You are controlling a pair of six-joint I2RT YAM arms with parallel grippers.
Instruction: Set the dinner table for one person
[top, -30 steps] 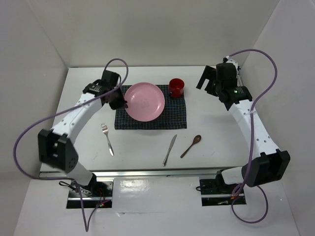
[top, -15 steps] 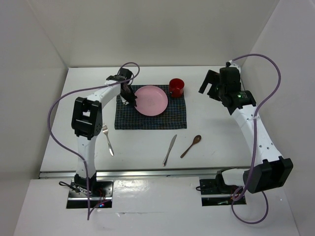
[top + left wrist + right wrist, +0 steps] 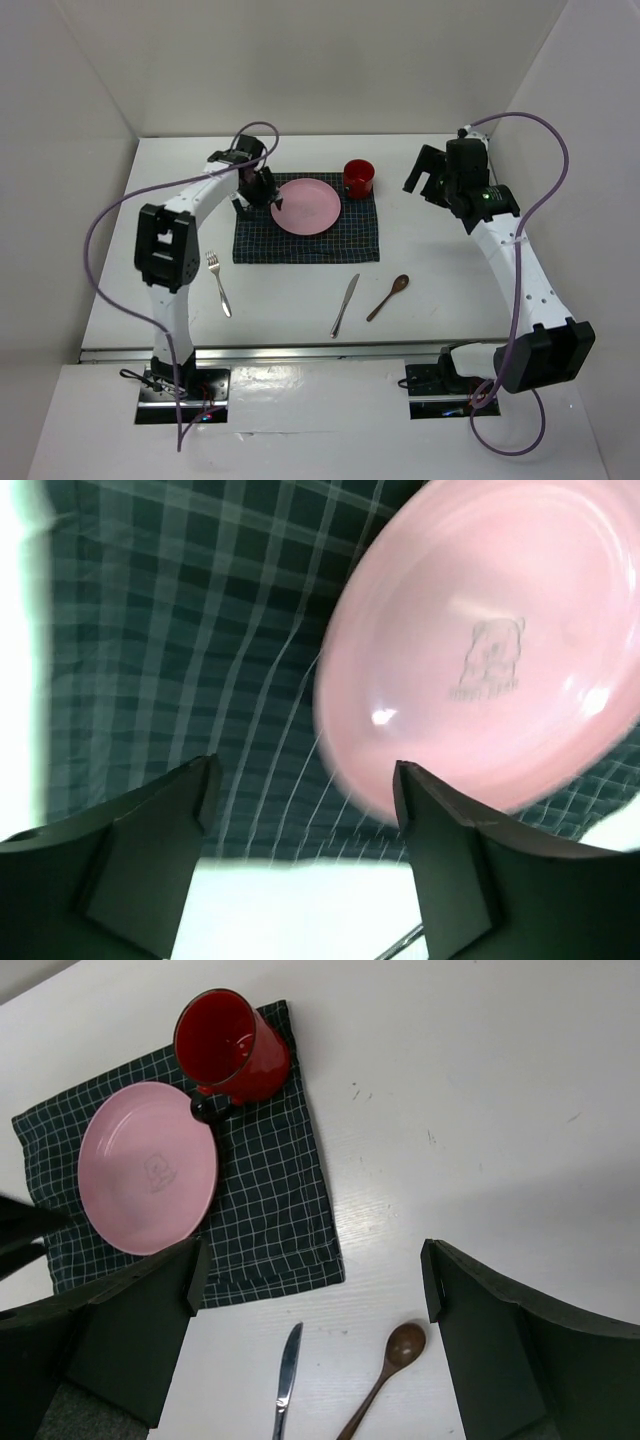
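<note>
A pink plate (image 3: 308, 205) lies on the dark checked placemat (image 3: 300, 248) on the white dinner table (image 3: 450, 280). My left gripper (image 3: 258, 198) hovers at the plate's left rim. In the left wrist view the left gripper (image 3: 305, 770) is open. The plate (image 3: 490, 650) sits just ahead of its right finger (image 3: 450, 860), with nothing between the jaws. A red cup (image 3: 359, 178) stands on the mat's far right corner. My right gripper (image 3: 425, 172) hangs open and empty, high to the right of the cup. Its wrist view shows the cup (image 3: 230, 1045) and the plate (image 3: 148, 1167).
A fork (image 3: 218, 283) lies left of the mat's near edge. A knife (image 3: 345, 305) and a wooden spoon (image 3: 388, 297) lie side by side in front of the mat. White walls close in the table at the back and sides.
The left gripper carried the plate rightward and down onto the mat, then opened and let go. The left arm's elbow swung. The right arm shifted slightly a second ago, then held still.
</note>
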